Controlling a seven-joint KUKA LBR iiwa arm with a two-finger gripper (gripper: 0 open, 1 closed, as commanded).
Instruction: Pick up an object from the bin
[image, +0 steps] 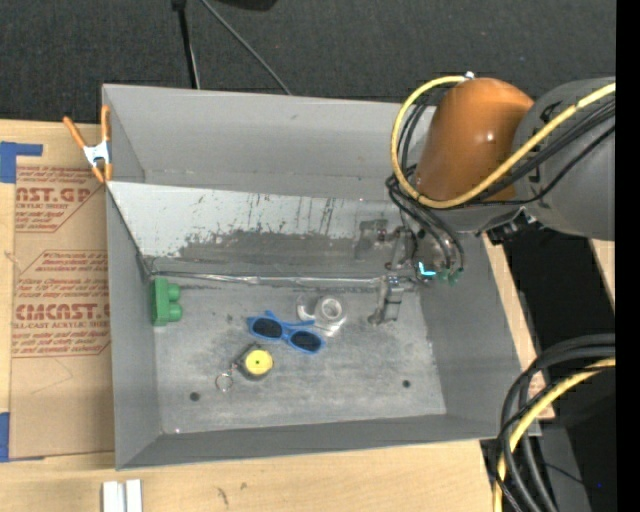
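My gripper (385, 300) hangs over the right part of the bin floor, its fingers pointing down with nothing between them. Just to its left lies a small clear-and-white round piece (327, 312). A pair of blue sunglasses (285, 333) lies left of that, near the middle of the floor. The gripper stands beside these things, not round any of them.
A yellow round disc (257, 363) with a small metal ring (224, 380) beside it lies at the front left of the floor. A green block (165, 301) rests against the left wall. The arm with its orange cover and cables reaches in from the right.
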